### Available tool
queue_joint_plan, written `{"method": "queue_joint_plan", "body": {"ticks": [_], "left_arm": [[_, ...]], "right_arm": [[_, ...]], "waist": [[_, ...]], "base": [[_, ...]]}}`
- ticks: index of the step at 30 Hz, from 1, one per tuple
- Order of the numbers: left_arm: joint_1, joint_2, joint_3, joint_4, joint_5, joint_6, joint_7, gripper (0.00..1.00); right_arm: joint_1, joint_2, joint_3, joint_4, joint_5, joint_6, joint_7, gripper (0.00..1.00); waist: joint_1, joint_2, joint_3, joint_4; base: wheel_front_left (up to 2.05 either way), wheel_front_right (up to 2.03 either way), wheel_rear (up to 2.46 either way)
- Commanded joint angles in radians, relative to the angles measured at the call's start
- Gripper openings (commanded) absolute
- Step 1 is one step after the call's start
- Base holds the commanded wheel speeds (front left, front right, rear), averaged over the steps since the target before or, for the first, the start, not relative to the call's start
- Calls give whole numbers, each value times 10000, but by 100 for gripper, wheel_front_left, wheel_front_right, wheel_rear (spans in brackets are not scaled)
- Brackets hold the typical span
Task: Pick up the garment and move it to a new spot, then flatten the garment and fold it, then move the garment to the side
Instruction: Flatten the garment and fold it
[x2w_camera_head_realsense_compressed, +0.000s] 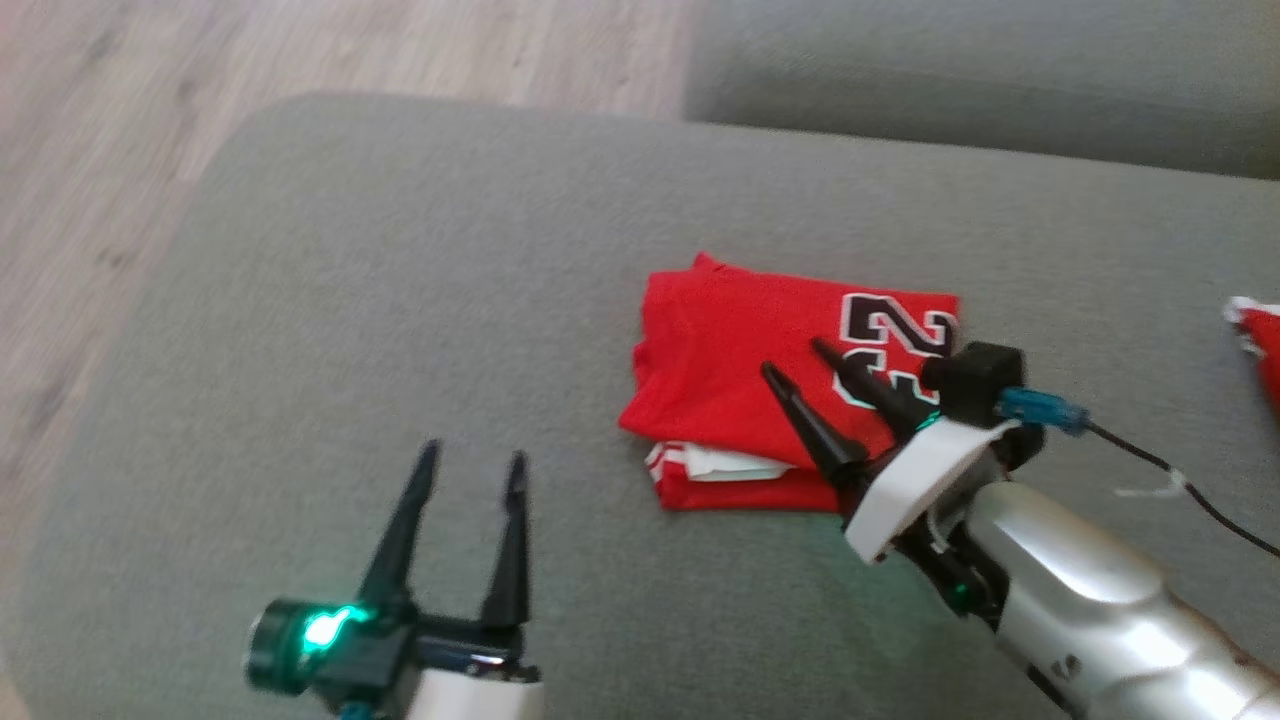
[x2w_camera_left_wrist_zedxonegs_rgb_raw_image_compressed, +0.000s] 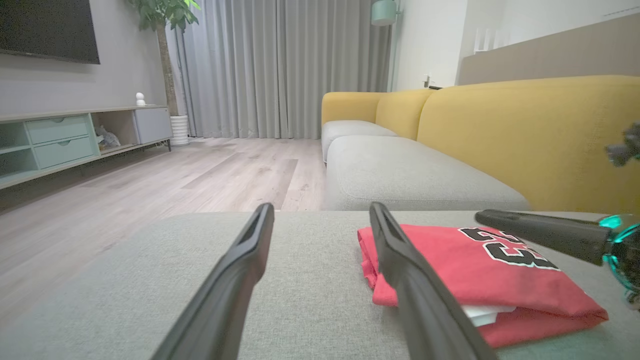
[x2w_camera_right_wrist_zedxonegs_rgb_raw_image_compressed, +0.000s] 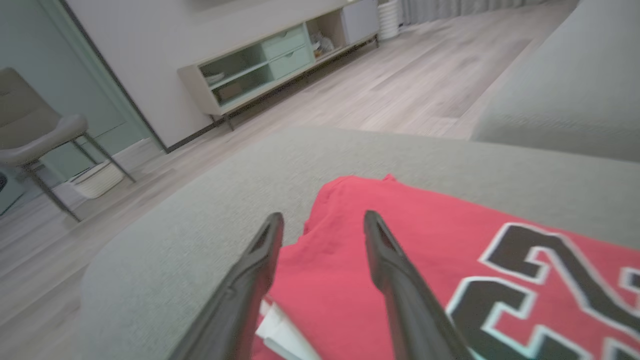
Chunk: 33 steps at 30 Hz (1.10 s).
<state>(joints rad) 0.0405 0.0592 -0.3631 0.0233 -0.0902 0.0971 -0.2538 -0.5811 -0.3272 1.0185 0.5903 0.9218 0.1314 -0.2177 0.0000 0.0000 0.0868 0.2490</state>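
Find a wide bare stretch of grey cushion (x2w_camera_head_realsense_compressed: 400, 300) left of and in front of the folded red garment (x2w_camera_head_realsense_compressed: 740, 370), open toward the wooden floor (x2w_camera_head_realsense_compressed: 150, 100), with the left gripper (x2w_camera_head_realsense_compressed: 473, 452) at its near edge, well apart from the garment. Note crowding at the garment's near right corner: right gripper (x2w_camera_head_realsense_compressed: 794, 358) and pale forearm (x2w_camera_head_realsense_compressed: 1080, 600) slanting in over it, dark cable (x2w_camera_head_realsense_compressed: 1150, 460) trailing across the cushion behind, second red piece (x2w_camera_head_realsense_compressed: 1260, 340) at the far right edge. See yellow backrest (x2w_camera_left_wrist_zedxonegs_rgb_raw_image_compressed: 525, 140) walling off the right side and a neighbouring grey seat (x2w_camera_head_realsense_compressed: 950, 80) beyond the garment.
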Motion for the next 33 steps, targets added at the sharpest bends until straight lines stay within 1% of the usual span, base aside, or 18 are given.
{"method": "queue_joint_plan", "body": {"ticks": [1,2,5,6,7,8,9,10,14,17,20,27,33], "left_arm": [[76,-73,638,-494,-164,109,-80,100],[172,-74,781,-579,-175,154,-80,100],[530,-76,1217,-798,-224,260,-80,100],[666,-76,1323,-857,-228,258,-80,100],[928,-78,1510,-973,-259,224,-80,100],[1057,-79,1564,-1008,-247,169,-80,100],[1191,-79,1631,-1028,-226,120,-80,100],[1191,-79,1631,-1028,-226,120,-80,100],[1782,-81,1976,-1070,-142,39,-80,100],[2049,-83,2195,-1054,-72,-25,-80,100],[2189,-85,2275,-1016,-4,-161,-80,100],[2239,-87,2330,-870,69,-365,-80,100],[2230,-88,2352,-793,96,-370,-80,100]], "right_arm": [[354,-42,-562,-195,-536,-7,-380,100],[519,-35,-1005,-390,-875,-7,-419,100],[1637,87,-3110,-1490,-2221,-7,-434,100],[2138,194,-3768,-1859,-2696,-7,-435,100],[3158,543,-5047,-2669,-3467,-7,-437,100],[3656,694,-5587,-2993,-3858,-7,-437,100],[4110,797,-6017,-3282,-4337,-7,-437,100],[4110,797,-6017,-3282,-4337,-7,-437,100],[5643,1290,-7364,-4002,-6173,-7,-438,100],[6400,1663,-7857,-4341,-7123,-7,-439,100],[6838,1891,-7928,-4398,-7660,-7,-439,100],[7095,2272,-8163,-4311,-7779,-7,-439,100],[7052,2426,-8336,-4266,-7675,-7,-440,100]], "waist": [[0,0,-457,-513],[0,0,-536,-634],[0,0,-796,-1033],[0,0,-865,-1138],[0,0,-989,-1337],[0,0,-1065,-1410],[0,0,-1161,-1476],[0,0,-1161,-1476],[0,0,-1498,-1693],[0,0,-1606,-1791],[0,0,-1674,-1869],[0,0,-1757,-1969],[0,0,-1734,-2029]], "base": [[0,0,0],[0,0,0],[0,0,0],[0,0,0],[0,0,0],[0,0,0],[0,0,0],[0,0,0],[0,0,0],[0,0,0],[0,0,0],[0,0,0],[0,0,0]]}}
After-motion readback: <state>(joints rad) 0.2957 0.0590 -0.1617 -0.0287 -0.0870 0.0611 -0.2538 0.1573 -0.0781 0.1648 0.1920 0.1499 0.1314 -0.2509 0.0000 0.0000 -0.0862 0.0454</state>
